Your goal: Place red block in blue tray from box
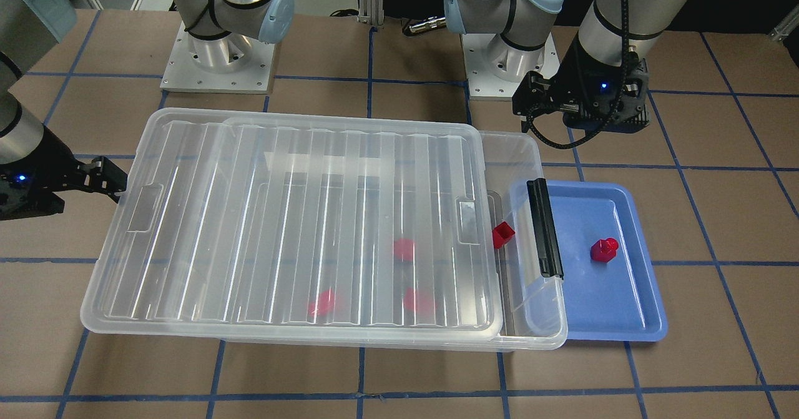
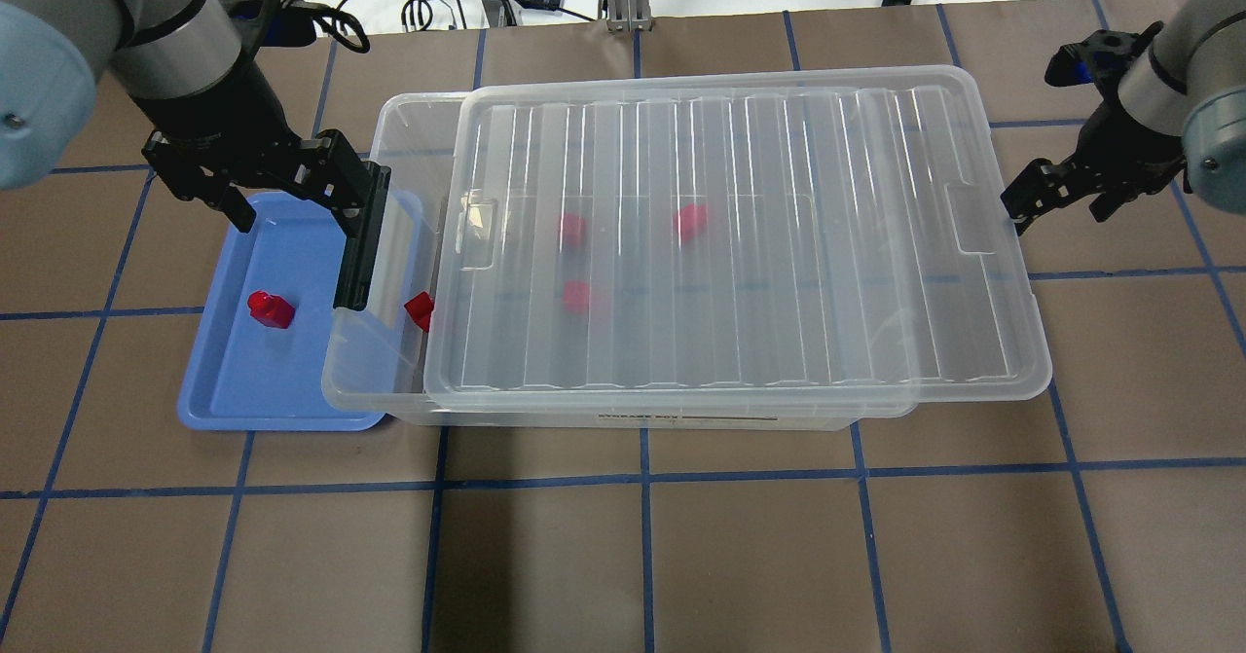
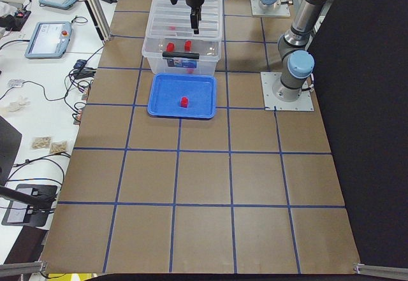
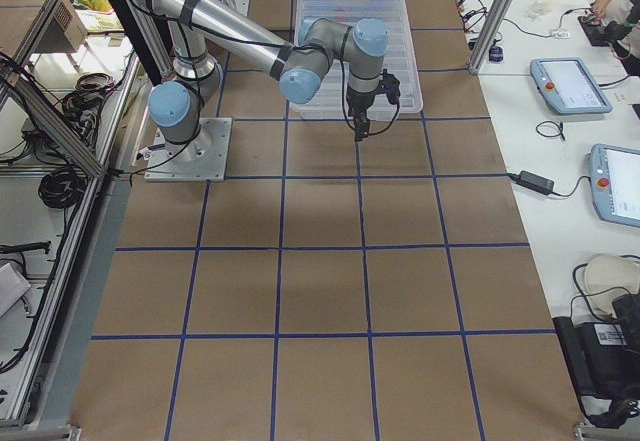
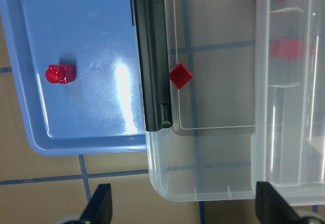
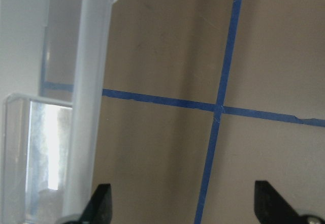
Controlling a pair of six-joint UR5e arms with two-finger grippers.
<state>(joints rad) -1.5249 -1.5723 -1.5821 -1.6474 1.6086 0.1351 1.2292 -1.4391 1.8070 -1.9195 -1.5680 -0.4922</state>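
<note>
The red block point(image 1: 603, 249) with its round stud lies in the blue tray point(image 1: 599, 306). It also shows in the overhead view point(image 2: 270, 308) and the left wrist view point(image 5: 60, 74). The tray point(image 2: 263, 390) sits against the latch end of the clear box point(image 2: 380, 380). The box's ribbed lid point(image 2: 730, 244) is slid toward my right, leaving a gap at the latch end. My left gripper point(image 2: 292, 200) is open and empty, above the tray's far edge and the latch bar point(image 2: 362, 244). My right gripper point(image 2: 1061, 205) is open and empty beside the lid's other end.
A plain red cube point(image 1: 502, 235) lies in the box's uncovered gap. Three more red pieces point(image 2: 572, 229) point(image 2: 689, 222) point(image 2: 576, 295) show blurred under the lid. The table is brown with blue tape lines point(image 6: 218, 107). Both arm bases point(image 1: 218, 63) stand behind the box.
</note>
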